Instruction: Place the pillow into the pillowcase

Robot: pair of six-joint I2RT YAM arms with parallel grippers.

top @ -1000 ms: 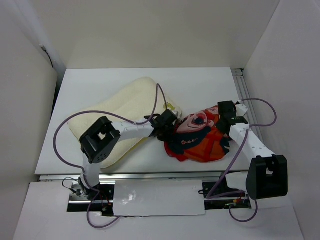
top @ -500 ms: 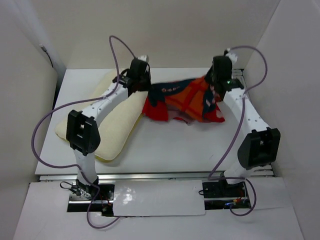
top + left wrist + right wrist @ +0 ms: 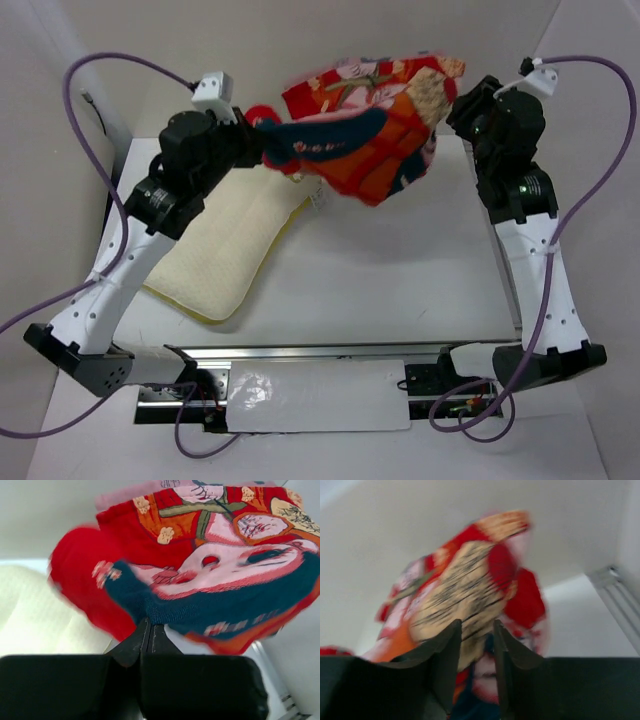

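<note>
Pillowcase (image 3: 365,135) hoisted clear of pillow (image 3: 225,255); wrist and top views show left gripper (image 3: 149,628) alone pinching it.

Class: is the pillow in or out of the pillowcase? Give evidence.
Out. The pillow lies bare on the table; the left gripper alone holds the pillowcase aloft.

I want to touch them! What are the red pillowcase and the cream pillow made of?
The pillowcase looks like thin, matte printed cloth: it droops and folds while hanging. The pillow seems softly stuffed, with a bumpy cover; which fabric, I cannot tell.
</note>
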